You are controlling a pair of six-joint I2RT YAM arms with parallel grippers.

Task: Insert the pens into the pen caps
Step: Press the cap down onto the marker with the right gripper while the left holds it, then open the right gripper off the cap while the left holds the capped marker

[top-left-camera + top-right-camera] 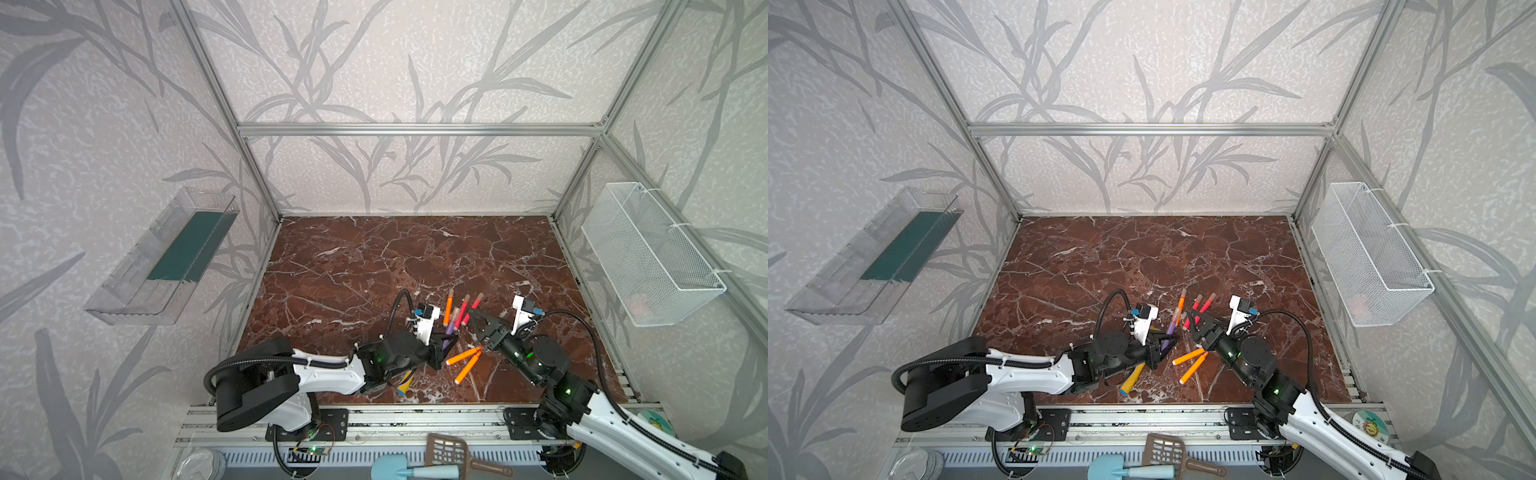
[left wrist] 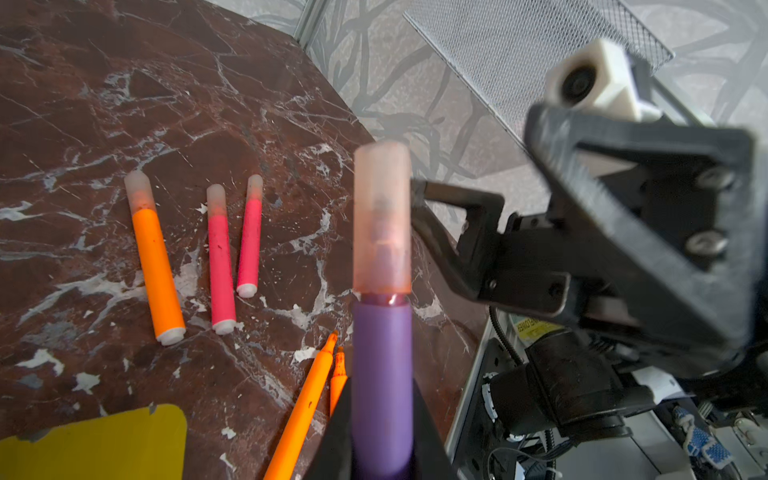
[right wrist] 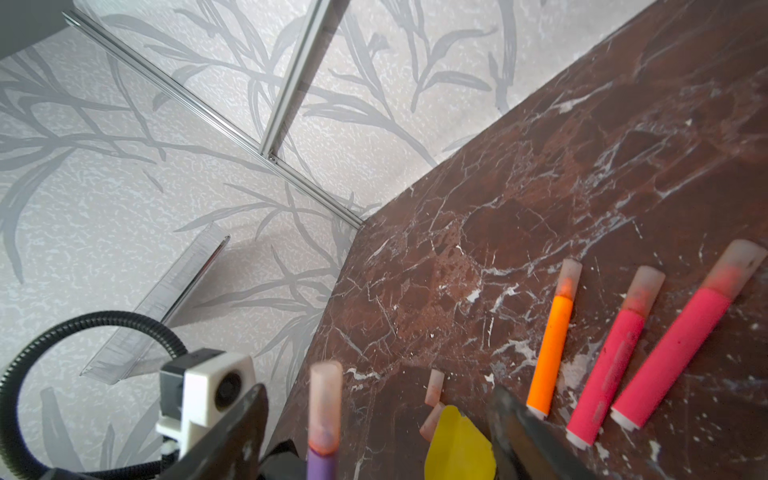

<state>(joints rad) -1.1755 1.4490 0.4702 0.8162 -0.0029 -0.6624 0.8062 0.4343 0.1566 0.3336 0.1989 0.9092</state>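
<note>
My left gripper (image 2: 382, 419) is shut on the purple pen (image 2: 381, 365) and holds it upright. A translucent pink pen cap (image 2: 382, 216) sits on the pen's tip. My right gripper (image 3: 376, 392) is open, with the capped tip standing just ahead of its spread fingers and touching neither. In a top view the two grippers (image 1: 452, 338) (image 1: 473, 320) meet near the table's front middle. One orange pen (image 2: 156, 262) and two red-pink pens (image 2: 220, 257) (image 2: 250, 237) lie capped on the marble. Two orange pens (image 2: 303, 407) (image 2: 338, 382) lie uncapped. Two loose pen caps (image 3: 435, 386) (image 3: 430, 419) lie by the yellow shovel (image 3: 457, 449).
The yellow shovel's handle (image 1: 405, 384) pokes out under my left arm. A wire basket (image 1: 648, 253) hangs on the right wall and a clear tray (image 1: 162, 257) on the left wall. A blue spade (image 1: 399, 467) and a brown scoop (image 1: 453, 451) lie beyond the front rail.
</note>
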